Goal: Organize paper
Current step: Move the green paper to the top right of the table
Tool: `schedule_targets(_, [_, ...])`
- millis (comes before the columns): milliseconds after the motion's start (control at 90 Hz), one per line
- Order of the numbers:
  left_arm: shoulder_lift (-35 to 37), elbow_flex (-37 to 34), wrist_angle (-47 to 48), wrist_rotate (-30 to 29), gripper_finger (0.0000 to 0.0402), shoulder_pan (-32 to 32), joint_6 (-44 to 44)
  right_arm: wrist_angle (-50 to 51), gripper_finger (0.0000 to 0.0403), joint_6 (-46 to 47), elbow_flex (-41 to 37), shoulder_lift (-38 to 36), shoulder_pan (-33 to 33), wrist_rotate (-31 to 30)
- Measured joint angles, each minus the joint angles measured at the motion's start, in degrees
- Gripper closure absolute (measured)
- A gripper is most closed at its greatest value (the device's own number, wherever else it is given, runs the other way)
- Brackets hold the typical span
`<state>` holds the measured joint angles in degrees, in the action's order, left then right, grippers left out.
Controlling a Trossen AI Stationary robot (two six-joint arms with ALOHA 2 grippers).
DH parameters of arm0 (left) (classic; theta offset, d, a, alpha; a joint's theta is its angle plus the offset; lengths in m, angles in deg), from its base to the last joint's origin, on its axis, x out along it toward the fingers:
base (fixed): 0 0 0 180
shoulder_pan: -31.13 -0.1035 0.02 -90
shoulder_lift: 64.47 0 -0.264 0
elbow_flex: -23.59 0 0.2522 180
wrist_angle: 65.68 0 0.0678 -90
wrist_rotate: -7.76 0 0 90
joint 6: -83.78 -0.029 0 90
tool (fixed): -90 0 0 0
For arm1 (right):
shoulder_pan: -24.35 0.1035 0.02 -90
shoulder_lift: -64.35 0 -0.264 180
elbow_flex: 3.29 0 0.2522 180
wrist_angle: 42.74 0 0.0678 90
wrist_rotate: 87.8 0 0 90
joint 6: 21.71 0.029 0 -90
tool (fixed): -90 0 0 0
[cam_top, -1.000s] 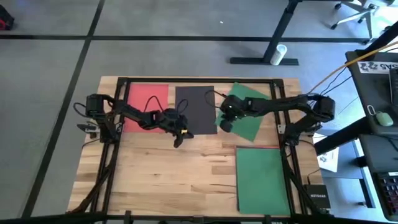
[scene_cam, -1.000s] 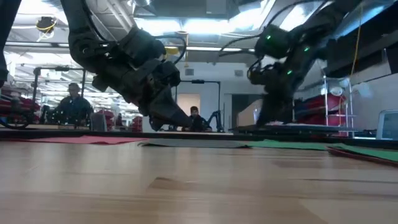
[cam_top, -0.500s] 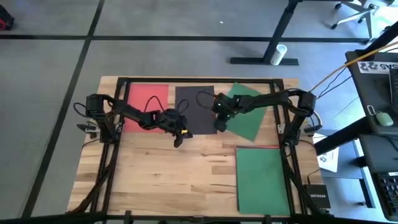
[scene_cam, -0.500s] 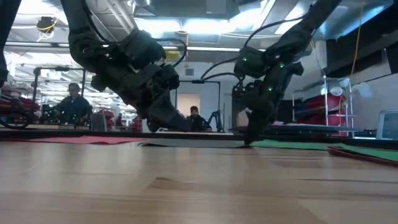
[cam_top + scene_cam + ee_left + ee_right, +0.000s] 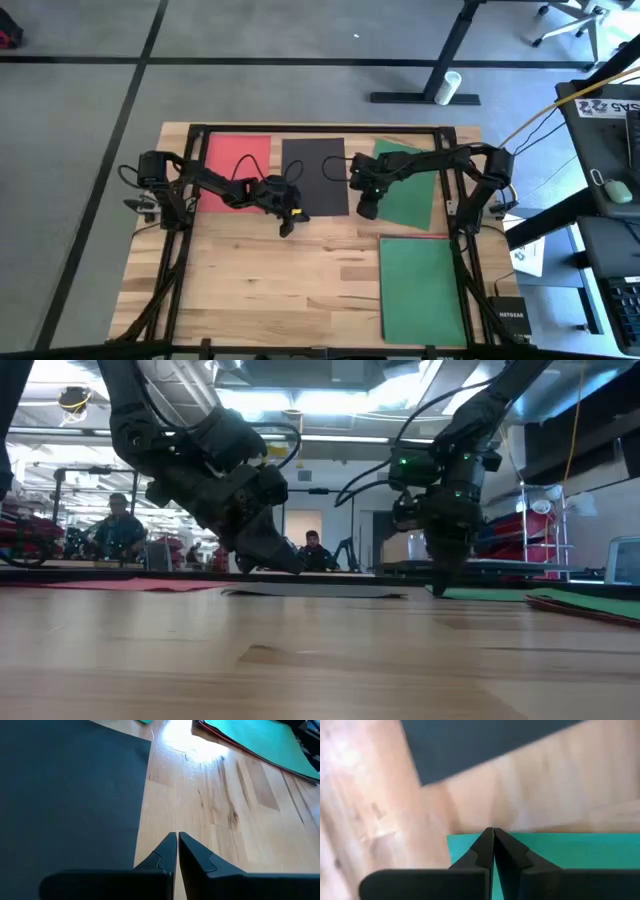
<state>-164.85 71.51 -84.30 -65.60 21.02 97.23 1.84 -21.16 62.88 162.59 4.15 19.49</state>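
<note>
A wooden table is carrying coloured paper in two groups: a row of three sheets along the far edge and a stack at the near right. In the row, a red sheet is lying at the left, a black sheet just beside it in the middle, and a green sheet at the right, turned at an angle to the table and close to the black one. The stack is showing green on top, with a red edge peeking out along its far side. By the look of it, the sorting is only partly done: three sheets are lying loose and would likely need gathering onto the stack.

The right gripper is pressing down at the green sheet's near left corner, fingers closed together and clasping nothing. The left gripper is hovering low over bare wood just off the black sheet's near edge, fingers likewise closed and empty.

Both arms are crowding the middle of the row, so each could be blocking the other's reach. Beyond the table, people are sitting in the workshop.
</note>
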Motion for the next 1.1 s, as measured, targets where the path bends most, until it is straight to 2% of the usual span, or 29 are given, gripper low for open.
schedule_targets(78, [0.0,0.0,0.0,0.0,0.0402,0.0,0.1,-1.3,0.0403,0.0,0.0,-2.0,0.0,-0.4])
schedule_targets(144, [0.0,0.0,0.0,0.0,0.0402,0.0,0.1,-3.1,0.0403,0.0,0.1,-3.9,0.0,-3.5])
schedule_targets(333, [0.0,0.0,0.1,0.0,0.0402,0.0,0.1,-4.4,0.0403,1.9,0.2,-7.4,-2.0,-20.1])
schedule_targets(467, [0.0,0.0,0.0,-0.2,0.0402,0.0,0.1,-2.9,0.0403,3.5,0.2,-7.3,-6.6,-26.8])
schedule_targets(667, [0.0,0.0,0.0,-0.3,0.0402,0.0,0.5,-2.7,0.0403,3.5,0.2,-6.3,-14.6,-28.0])
schedule_targets(811, [0.0,0.0,0.0,-0.3,0.0402,0.0,0.4,-2.4,0.0403,3.2,0.2,-4.5,-19.1,-26.6])
schedule_targets(1100, [0.0,0.0,0.0,-0.4,0.0402,0.0,0.3,-3.1,0.0403,1.2,0.2,0.2,-21.6,-23.7])
